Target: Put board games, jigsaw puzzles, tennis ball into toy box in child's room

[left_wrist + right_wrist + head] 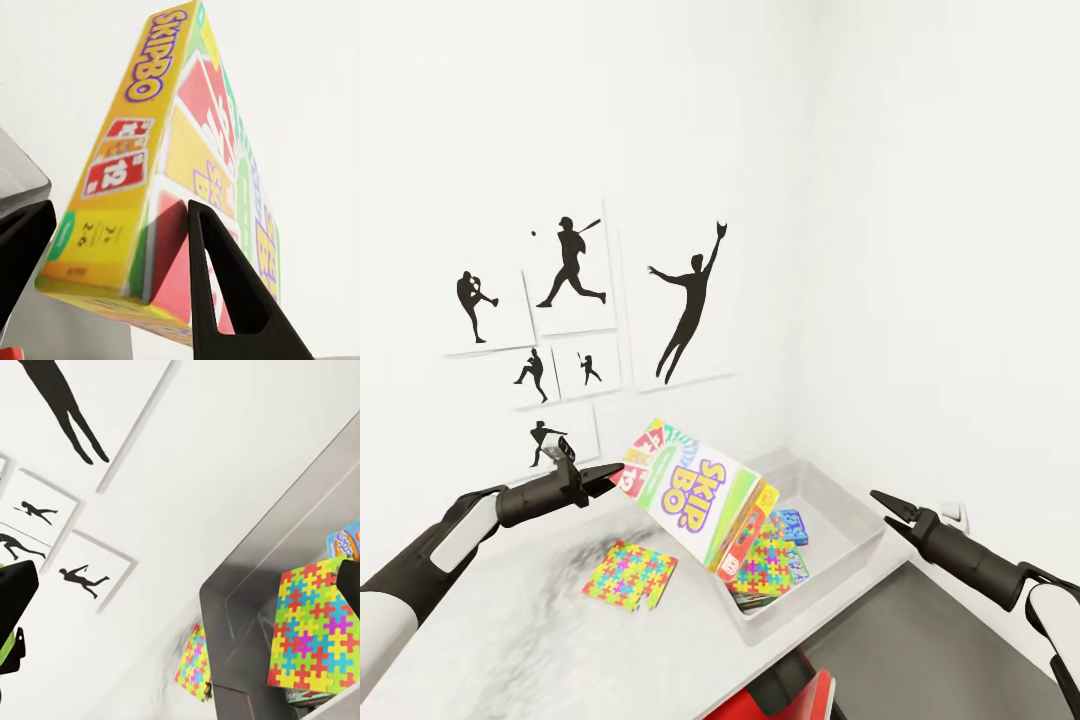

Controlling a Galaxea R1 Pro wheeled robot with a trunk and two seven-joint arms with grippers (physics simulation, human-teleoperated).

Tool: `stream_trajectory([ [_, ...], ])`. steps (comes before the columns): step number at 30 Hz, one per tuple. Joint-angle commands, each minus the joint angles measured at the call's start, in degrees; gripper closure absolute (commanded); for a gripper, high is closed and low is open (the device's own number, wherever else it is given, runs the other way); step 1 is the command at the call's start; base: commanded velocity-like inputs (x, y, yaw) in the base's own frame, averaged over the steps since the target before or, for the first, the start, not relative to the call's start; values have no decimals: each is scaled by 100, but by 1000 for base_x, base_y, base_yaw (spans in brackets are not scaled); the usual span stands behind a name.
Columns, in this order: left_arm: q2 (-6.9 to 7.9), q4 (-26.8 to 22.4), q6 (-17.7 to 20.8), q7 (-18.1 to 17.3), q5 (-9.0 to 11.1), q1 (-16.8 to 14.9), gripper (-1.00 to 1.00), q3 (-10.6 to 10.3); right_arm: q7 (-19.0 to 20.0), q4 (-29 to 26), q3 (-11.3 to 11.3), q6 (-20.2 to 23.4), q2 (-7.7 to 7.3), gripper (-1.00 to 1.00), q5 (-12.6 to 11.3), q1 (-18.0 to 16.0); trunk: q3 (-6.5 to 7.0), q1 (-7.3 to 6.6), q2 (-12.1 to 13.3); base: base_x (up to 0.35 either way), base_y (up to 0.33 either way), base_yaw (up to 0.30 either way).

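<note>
White walls with athlete silhouette pictures point(570, 265) back the table point(490, 620). Left gripper point(610, 478) has its jaws clamped on the Skip-Bo box's point(695, 490) corner, tilted over the toy box point(850, 560) — stiff, light cardboard, likely to swing. Right gripper point(883, 503) hangs apart, empty. Two jigsaw puzzles: one inside point(772, 566), one left on the table point(628, 575); a blue game point(792, 526) inside.

white-green Skip-Bo box point(695, 490), multicoloured jigsaw puzzle point(630, 574)
</note>
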Motion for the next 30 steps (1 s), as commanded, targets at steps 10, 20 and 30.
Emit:
stream_trajectory([
  [10,-24,5,31,43,29,-5,100,-30,30,-10,-23,34,-3,-100,12,-1,33,-42,76,0,0,0],
  [20,-65,5,48,92,7,-8,100,-3,30,-108,-27,34,-10,-100,12,6,33,-42,76,0,0,0],
  [30,-570,5,20,942,16,-100,100,232,777,-621,-305,27,-20,-100,26,60,33,-42,76,0,0,0],
])
